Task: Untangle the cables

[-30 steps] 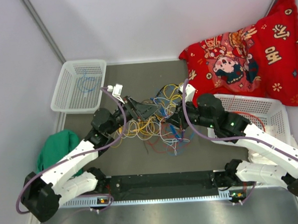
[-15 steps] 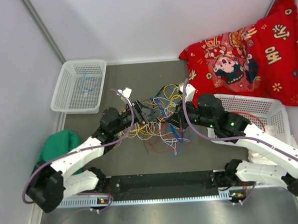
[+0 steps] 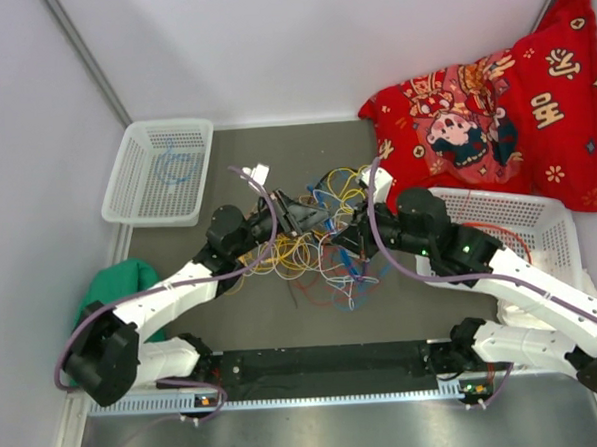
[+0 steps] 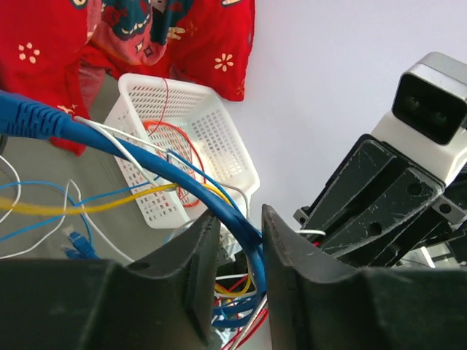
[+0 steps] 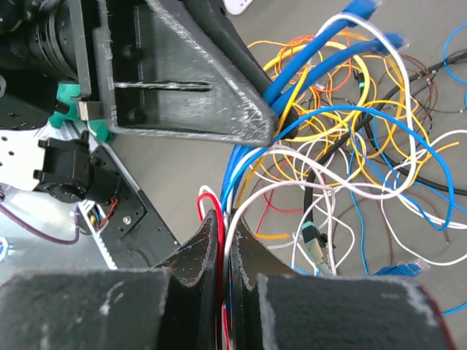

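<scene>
Cables (image 3: pixel 315 251) lie in one tangle between the two grippers. Left gripper (image 4: pixel 241 281): jaws narrowly apart, with a thick blue cable (image 4: pixel 146 157) running through the gap close to one finger. Right gripper (image 5: pixel 225 251): jaws pressed together on a few of the cables, red and white among them, while the rest fan out beyond the tips.

White walls (image 3: pixel 299 43) — grey tabletop (image 3: pixel 275 150)

Upper left of your top view, white mesh basket (image 3: pixel 142 197), upper right, red printed cloth (image 3: pixel 493 113), right of centre, second white basket (image 3: pixel 543 211), lower left, crumpled green cloth (image 3: pixel 107 289).
</scene>
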`<state>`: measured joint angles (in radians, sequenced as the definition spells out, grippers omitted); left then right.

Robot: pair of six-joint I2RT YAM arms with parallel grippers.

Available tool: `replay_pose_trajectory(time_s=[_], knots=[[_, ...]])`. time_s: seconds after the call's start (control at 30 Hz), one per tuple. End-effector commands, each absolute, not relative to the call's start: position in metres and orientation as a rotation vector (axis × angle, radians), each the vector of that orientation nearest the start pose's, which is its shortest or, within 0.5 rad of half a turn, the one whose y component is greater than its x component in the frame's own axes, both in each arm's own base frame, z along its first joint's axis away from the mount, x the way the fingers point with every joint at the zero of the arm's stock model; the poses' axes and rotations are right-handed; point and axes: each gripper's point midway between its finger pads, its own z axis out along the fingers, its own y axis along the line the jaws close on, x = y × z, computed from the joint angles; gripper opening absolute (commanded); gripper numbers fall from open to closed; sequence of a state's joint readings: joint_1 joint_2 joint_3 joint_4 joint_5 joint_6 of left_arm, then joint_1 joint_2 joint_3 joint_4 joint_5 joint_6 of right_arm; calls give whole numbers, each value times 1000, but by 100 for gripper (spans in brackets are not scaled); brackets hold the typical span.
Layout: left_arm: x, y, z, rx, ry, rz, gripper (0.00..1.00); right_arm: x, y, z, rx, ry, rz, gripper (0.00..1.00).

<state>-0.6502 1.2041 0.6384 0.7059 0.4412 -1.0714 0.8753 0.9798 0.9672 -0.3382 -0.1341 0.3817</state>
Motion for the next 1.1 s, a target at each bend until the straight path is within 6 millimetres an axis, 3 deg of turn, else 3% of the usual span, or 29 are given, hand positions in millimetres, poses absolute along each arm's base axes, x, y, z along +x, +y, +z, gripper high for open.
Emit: replay_pose_trajectory(time_s=[0.0,0.03,0.07,0.1,0.13,0.17,0.23,0.27,0.3,0.33,0.5,0.6,0.7,0.8,0.93,1.07], knots=[[233,-322,330,152,1558,-1729,10,182,286,289,-583,1873,998,0],[232,-321,333,161,1553,-1723,0,182,285,289,-578,1873,992,0],[233,-321,327,149,1592,-1701,0,186,281,291,-562,1869,968,0],[235,-319,330,167,1585,-1668,0,187,278,288,-553,1884,946,8],[232,-315,335,174,1578,-1646,0,188,274,288,-543,1889,926,36],[235,-312,327,152,1628,-1597,0,193,269,292,-521,1880,888,50],[236,-304,337,183,1619,-1502,0,198,257,293,-490,1891,819,74],[241,-299,326,182,1669,-1419,0,200,254,299,-479,1879,799,78],[239,-293,341,188,1643,-1391,0,200,249,305,-468,1862,789,80],[241,-289,342,194,1651,-1353,0,201,244,308,-455,1852,772,82],[241,-280,361,268,1661,-1226,0,201,238,347,-418,1739,798,80],[242,-280,371,279,1637,-1221,0,195,255,367,-442,1661,913,56],[241,-282,377,288,1626,-1243,0,193,275,373,-483,1628,1003,40],[238,-285,382,292,1611,-1274,0,193,290,379,-498,1587,1067,31],[234,-286,388,294,1587,-1308,0,193,308,376,-545,1574,1125,35],[233,-286,391,295,1578,-1315,0,193,318,366,-574,1596,1152,57]])
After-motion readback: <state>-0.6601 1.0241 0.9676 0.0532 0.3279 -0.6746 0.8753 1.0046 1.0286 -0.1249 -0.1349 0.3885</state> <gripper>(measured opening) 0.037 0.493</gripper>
